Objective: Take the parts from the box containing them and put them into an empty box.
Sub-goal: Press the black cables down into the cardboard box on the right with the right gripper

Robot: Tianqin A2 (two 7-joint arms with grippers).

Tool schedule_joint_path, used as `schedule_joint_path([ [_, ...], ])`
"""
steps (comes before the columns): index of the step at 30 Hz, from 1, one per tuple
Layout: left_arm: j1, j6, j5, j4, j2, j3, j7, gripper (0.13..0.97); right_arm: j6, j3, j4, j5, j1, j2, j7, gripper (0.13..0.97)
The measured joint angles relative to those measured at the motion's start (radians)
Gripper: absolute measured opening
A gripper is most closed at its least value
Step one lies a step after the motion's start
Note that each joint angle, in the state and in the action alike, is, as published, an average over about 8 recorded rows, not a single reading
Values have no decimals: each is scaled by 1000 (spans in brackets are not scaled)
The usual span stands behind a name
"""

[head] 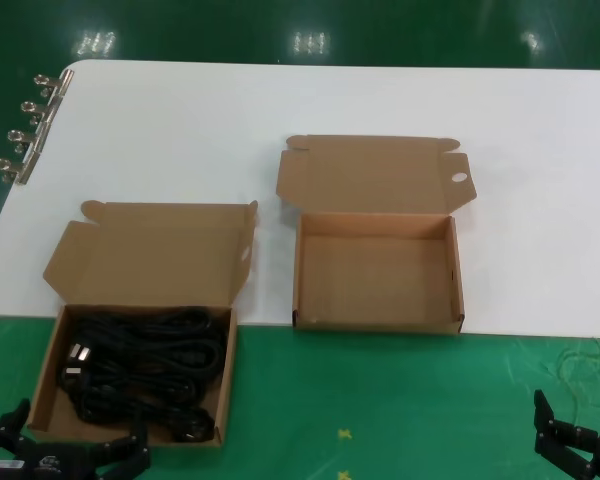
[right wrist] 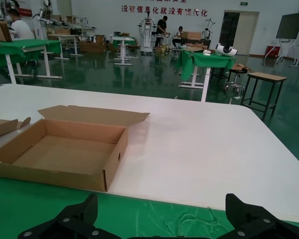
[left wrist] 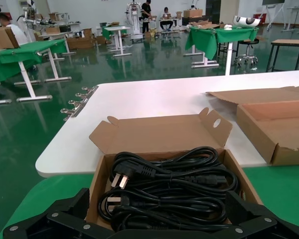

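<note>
Cords [head: 140,370] fill the left box [head: 47,380] at the table's [head: 540,150] near edge, beside the empty box [head: 458,280].

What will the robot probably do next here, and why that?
Probably lower the left claw into the box of cords and grip one black cord. That claw is open at the box's near edge, the other box holds nothing, and the right claw waits off to the side.

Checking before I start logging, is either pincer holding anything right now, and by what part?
Nothing is held. The left pincer sits open beside the box of cords; the right pincer sits open, away from the empty box.
</note>
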Motion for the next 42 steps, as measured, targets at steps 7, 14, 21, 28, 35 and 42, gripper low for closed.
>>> schedule_joint_path([
  [7, 0, 0, 0, 0, 0, 0, 0, 966, 0, 0, 0, 0, 0, 0, 0, 874],
  [14, 0, 0, 0, 0, 0, 0, 0, 966, 0, 0, 0, 0, 0, 0, 0, 775],
  [21, 0, 0, 0, 0, 0, 0, 0, 966, 0, 0, 0, 0, 0, 0, 0, 642],
  [28, 0, 0, 0, 0, 0, 0, 0, 966, 0, 0, 0, 0, 0, 0, 0, 531],
  [35, 0, 0, 0, 0, 0, 0, 0, 966, 0, 0, 0, 0, 0, 0, 0, 380],
  [42, 0, -46, -34, -22, -40, 58, 22, 966, 0, 0, 0, 0, 0, 0, 0, 259],
])
